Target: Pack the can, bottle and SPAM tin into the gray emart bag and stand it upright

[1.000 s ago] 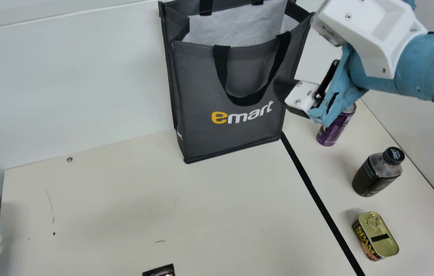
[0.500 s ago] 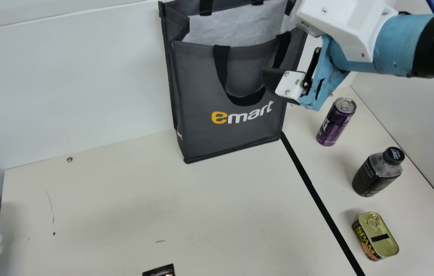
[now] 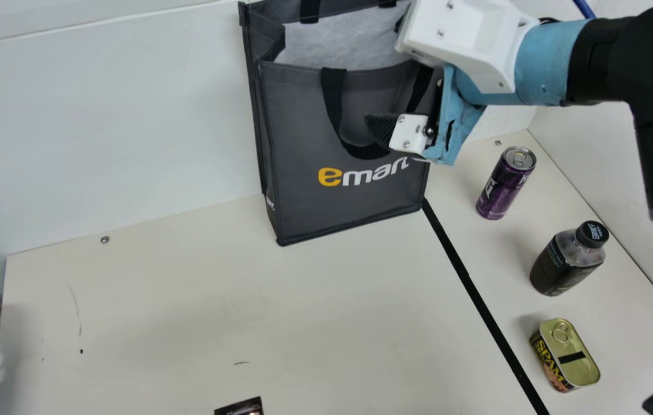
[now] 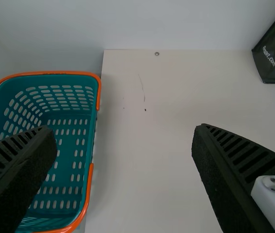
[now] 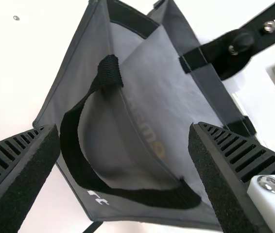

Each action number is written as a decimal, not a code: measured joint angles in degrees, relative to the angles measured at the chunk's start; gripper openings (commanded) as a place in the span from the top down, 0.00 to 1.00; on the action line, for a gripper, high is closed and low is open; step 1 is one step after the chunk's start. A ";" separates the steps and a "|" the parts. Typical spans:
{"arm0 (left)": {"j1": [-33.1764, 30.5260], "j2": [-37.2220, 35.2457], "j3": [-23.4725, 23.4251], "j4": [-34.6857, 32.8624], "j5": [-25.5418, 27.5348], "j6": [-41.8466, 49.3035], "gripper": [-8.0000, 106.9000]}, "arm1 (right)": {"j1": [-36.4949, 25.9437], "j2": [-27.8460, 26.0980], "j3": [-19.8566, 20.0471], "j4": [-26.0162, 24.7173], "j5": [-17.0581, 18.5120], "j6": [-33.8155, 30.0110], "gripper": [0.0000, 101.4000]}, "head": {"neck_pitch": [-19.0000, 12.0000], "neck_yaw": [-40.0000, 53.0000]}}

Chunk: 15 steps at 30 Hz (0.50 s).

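Table: the cream table [image 3: 159, 300] spreads right across the main view, a black strip [image 3: 479, 297] running over it from the bag's bottom corner.
Bag: and there it is, the gray emart bag [image 3: 297, 132], upright at the far side, mouth open, pale lining on show, front handle hanging down!
Basket: teal with orange handles, the basket [image 4: 94, 136] sits beyond the table's left edge.
Right gripper: fingers wide apart, nothing between them, the right gripper [image 3: 381, 132] hangs in front of the bag's upper front, near the drooping handle; whether they touch, I cannot tell.
Left gripper: spread open as well, the left gripper [image 4: 124, 127] holds nothing.
Bottle: dark, black-capped, the bottle [image 3: 565, 265] stands right of the strip, between can and tin.
Can: purple and upright, the can [image 3: 505, 187] is closest to the bag.
SPAM tin: lid up, the SPAM tin [image 3: 568, 357] lies on the near side of the bottle.
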State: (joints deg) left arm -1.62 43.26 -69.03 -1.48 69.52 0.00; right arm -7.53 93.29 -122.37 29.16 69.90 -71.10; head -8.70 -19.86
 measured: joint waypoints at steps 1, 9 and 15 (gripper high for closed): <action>0.00 0.00 0.00 0.00 0.00 0.00 0.15 | 0.06 0.35 -0.05 0.26 -0.05 -0.42 0.06 | 0.00 0.00; 0.00 0.00 0.00 0.00 0.00 0.00 0.15 | 0.88 3.26 -0.86 1.54 -0.08 -3.95 0.06 | 0.00 -0.09; 0.00 0.00 0.00 0.00 0.00 0.00 0.15 | 1.23 5.50 -1.15 2.15 -0.08 -6.06 0.06 | 0.00 -0.09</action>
State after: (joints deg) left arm -1.62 43.26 -69.03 -1.48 69.52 0.00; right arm -6.30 98.79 -123.53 31.31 69.82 -77.16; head -8.70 -19.95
